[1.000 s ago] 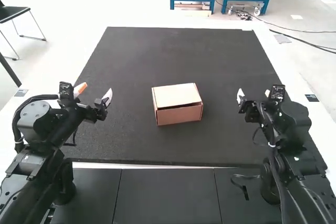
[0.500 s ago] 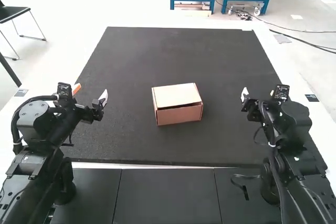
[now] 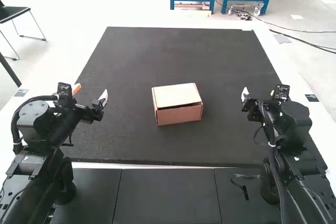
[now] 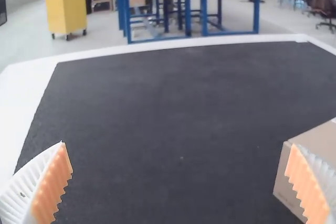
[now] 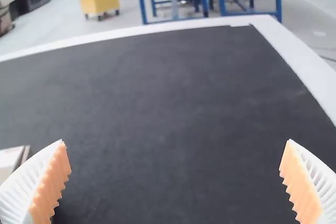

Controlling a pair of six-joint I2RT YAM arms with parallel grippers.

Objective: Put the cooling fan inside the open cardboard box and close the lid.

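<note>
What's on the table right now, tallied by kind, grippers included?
cardboard box: 1, lid shut
black mat: 1
grippers: 2, left gripper and right gripper, both open and holding nothing
Total: 4

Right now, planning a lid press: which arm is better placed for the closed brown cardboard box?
Left, marginally. Left gripper and right gripper flank the brown cardboard box, open, but left's wrist view shows more box.
</note>
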